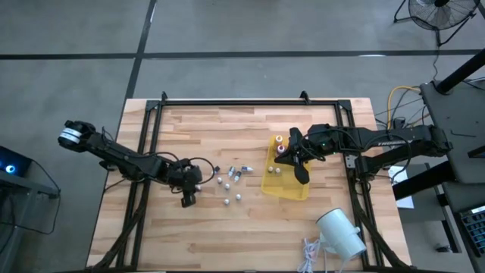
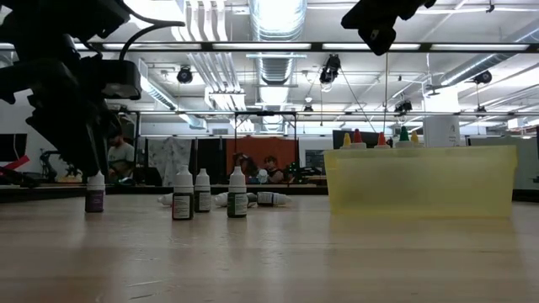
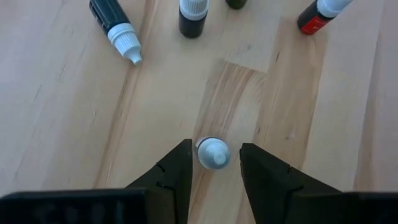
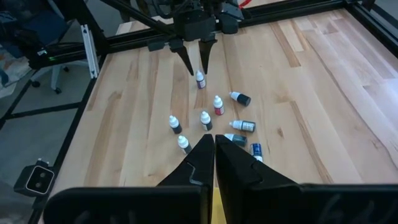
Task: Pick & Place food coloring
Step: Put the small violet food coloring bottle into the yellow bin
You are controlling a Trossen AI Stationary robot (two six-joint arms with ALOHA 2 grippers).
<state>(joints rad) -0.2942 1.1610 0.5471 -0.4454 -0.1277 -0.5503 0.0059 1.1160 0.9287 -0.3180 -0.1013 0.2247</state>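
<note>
A small food coloring bottle (image 3: 212, 154) with a white cap stands upright on the wooden table. My left gripper (image 3: 216, 163) hovers open just above it, one finger on either side of the cap and clear of it; the right wrist view shows the fingertips (image 4: 196, 62) above the bottle (image 4: 199, 79). Several more bottles (image 4: 211, 118) stand or lie between it and the yellow tray (image 1: 288, 188). Some bottles (image 1: 280, 145) stand in the tray. My right gripper (image 4: 214, 149) is shut and empty, high over the tray (image 2: 421, 181).
A big white cylinder (image 1: 341, 231) lies near the table's front right corner beside a coiled white cord (image 1: 309, 254). A black metal frame (image 1: 250, 102) runs along the far edge and both sides. Bare wood lies in front of the bottles.
</note>
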